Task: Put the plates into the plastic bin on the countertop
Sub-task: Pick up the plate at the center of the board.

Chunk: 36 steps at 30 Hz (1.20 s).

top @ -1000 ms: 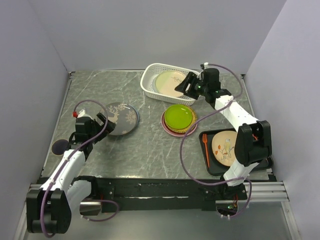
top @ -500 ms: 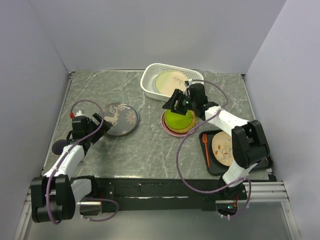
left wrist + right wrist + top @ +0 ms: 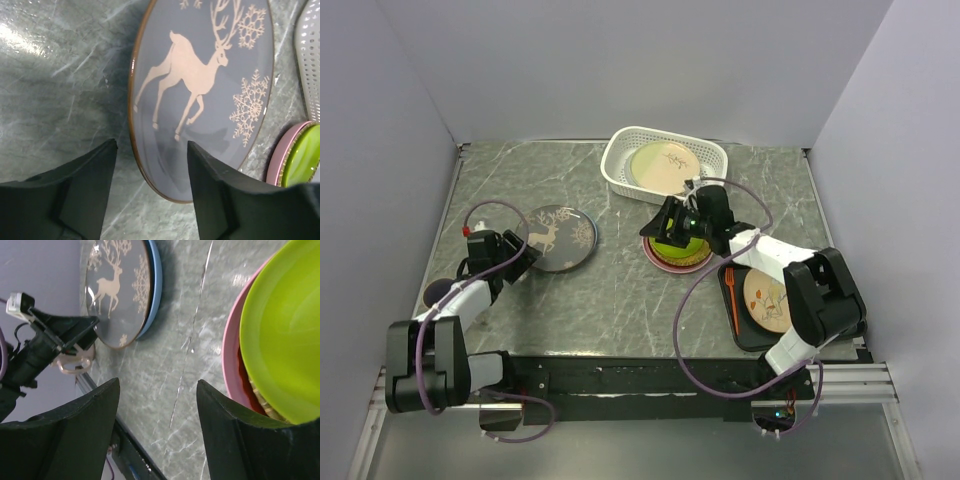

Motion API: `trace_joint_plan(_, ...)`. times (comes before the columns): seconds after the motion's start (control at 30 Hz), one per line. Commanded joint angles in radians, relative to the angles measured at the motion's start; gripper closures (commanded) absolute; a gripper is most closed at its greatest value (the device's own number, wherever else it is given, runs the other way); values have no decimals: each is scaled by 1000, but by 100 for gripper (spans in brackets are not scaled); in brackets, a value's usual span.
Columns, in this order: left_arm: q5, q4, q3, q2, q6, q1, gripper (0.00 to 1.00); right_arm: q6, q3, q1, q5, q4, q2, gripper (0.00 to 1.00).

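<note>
Top external view: one cream plate (image 3: 662, 168) already lies in the white bin (image 3: 618, 180) at the far side of the counter (image 3: 610, 300), so by my reckoning the job is only just begun. Outside the bin are the deer plate (image 3: 558, 238), a stack topped by a green plate (image 3: 675, 248), and a flowered plate (image 3: 767, 298) on a black tray (image 3: 740, 338) beside an orange fork (image 3: 731, 297). The left claw (image 3: 523, 255) sits at the deer plate's near-left edge. The right claw (image 3: 655, 225) hangs over the stack and hides part of it.

Left wrist view: the claw is released, its fingers apart on either side of the deer plate's rim and not pinching it. Whether either finger touches the plate I cannot tell.

Right wrist view: this claw is also released and empty, just beside the green plate. A pink plate (image 3: 231, 355) lies lowest in the stack; red and straw-coloured slivers show between the two, too little to count. A blue rim (image 3: 156, 280) peeks from under the deer plate, probably another plate.
</note>
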Motion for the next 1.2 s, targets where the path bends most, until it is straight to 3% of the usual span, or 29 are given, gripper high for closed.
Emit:
trace_joint_plan(0.0,8,80,-5,28,0,7,39,39,-46,18,-36,98,-48,30)
trace_joint_plan(0.1,7,94,-9,46,-3,11,47,54,-71,32,-45,127,-37,30)
trace_joint_plan(0.2,11,106,-18,49,-3,16,64,60,-80,50,-52,140,-20,31)
trace_joint_plan(0.23,13,109,-22,48,-5,19,75,69,-86,55,-52,153,-19,31)
trace_joint_plan(0.3,16,117,-25,48,-6,22,88,79,-100,70,-50,169,-11,31)
trace_joint_plan(0.4,29,131,-32,49,-10,25,99,85,-115,99,-32,181,-9,31)
trace_joint_plan(0.8,112,174,-72,-3,-54,41,99,172,-151,208,-38,321,73,31)
trace_joint_plan(1.0,175,204,-103,-76,-95,48,99,309,-186,262,-64,578,182,31)
trace_joint_plan(1.17,214,198,-115,-109,-109,50,99,373,-160,303,-59,654,253,31)
